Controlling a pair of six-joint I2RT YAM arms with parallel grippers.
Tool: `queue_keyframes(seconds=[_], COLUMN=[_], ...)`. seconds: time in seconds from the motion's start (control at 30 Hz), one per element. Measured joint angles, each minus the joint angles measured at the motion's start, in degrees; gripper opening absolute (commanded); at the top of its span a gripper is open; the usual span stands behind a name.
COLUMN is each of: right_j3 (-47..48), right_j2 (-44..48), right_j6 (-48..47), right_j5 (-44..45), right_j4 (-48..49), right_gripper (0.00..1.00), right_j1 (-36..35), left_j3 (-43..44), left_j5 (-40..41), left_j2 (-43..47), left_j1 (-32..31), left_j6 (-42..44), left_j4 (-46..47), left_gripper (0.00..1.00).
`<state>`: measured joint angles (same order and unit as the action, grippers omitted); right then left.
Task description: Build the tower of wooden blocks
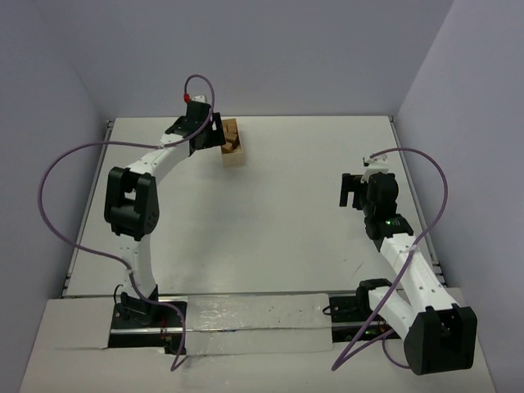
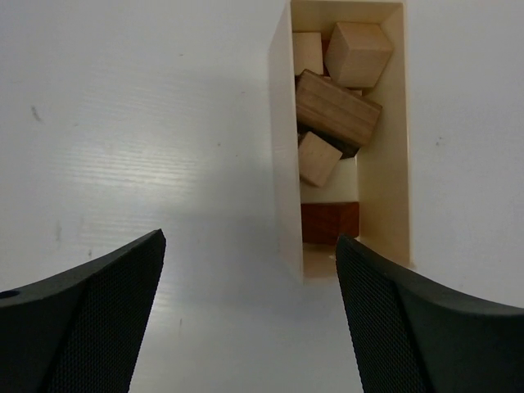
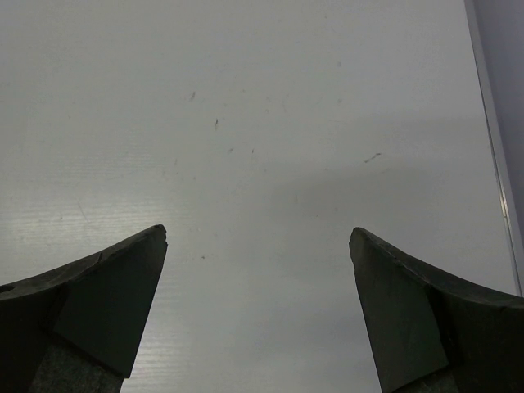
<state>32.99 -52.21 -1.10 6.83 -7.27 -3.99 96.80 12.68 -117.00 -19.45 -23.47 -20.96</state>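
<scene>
- Left gripper [image 2: 250, 239]: black fingers [image 2: 90, 319] wide apart, nothing between them, nothing clamped.
- Pale rectangular wooden box [image 2: 286, 164], open-topped, lies just ahead of the left gripper's fingertips and off-centre. Its near end runs from the middle of the gap across to the right-hand finger, whose tip overlaps the box's near corner in the left wrist view. Can't tell if they touch.
- Left-hand finger has only bare table ahead of it.
- Small wooden blocks [image 2: 337, 110] are all loose inside the box, jumbled, none stacked on the table.
- Furthest from the fingertips: light tan cube [image 2: 356, 53], tilted, with a smaller tan block [image 2: 308, 51] beside it.
- Middle: a longer brownish piece lying crosswise, and a small tan cube [image 2: 318, 158] against the box's left wall.
- Closest to the fingertips: reddish-brown block [image 2: 329, 223], flat on the box floor.
- The left gripper's fingers do not straddle the box.
- Right gripper [image 3: 258, 233]: fingers spread wide, holding nothing, only bare table ahead. It is well apart from the box.
- White table [image 3: 262, 123] is matte, with a few small scuffs.
- Pale grey walls [image 1: 286, 57] on three sides.
- Purple cables [image 1: 49, 188] loop off both arms.
</scene>
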Motion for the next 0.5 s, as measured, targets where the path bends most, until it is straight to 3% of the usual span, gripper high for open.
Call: queue_keyframes(seconds=[0.27,0.5], right_j3=[0.0,0.0], right_j2=[-0.76,-0.87], right_j6=[0.02,0.02], right_j5=[0.02,0.0], right_j4=[-0.02,-0.03], right_gripper=[1.0,1.0], right_j1=[0.0,0.0], left_j3=[7.29,10.72], left_j5=[-0.71,-0.33], left_j2=[-6.99,-11.34], left_j1=[-0.49,-0.36], left_j6=[-0.49,-1.08], left_j4=[-2.24,-2.97], left_gripper=[0.87,0.72])
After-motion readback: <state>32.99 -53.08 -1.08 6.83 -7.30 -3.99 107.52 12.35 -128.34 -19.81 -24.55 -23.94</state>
